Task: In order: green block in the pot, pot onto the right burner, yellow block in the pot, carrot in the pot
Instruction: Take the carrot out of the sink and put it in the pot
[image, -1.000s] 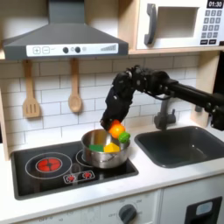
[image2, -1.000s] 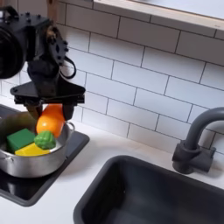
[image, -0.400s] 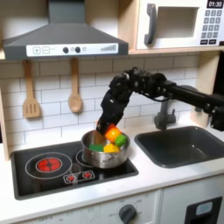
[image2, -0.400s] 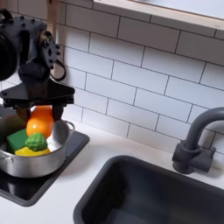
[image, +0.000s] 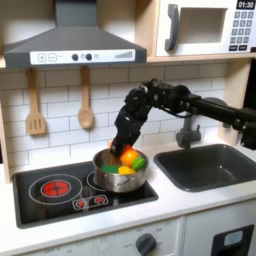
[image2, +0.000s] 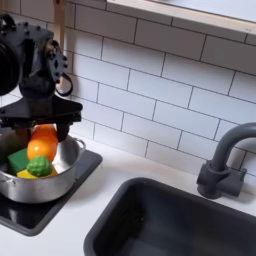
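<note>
The carrot (image2: 42, 142) sits between the fingers (image2: 66, 118) over the pot (image2: 55, 178).

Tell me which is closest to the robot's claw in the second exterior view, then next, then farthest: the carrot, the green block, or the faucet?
From the gripper:
1. The carrot, right between the fingers, over the pot.
2. The green block, in the pot, lower on the second exterior view's left.
3. The faucet, far on the second exterior view's right, beside the sink.

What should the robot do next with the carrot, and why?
Probably open the pincer and let go. The carrot is already down inside the pot, just above the green block and yellow block, so a short drop should land it.
</note>
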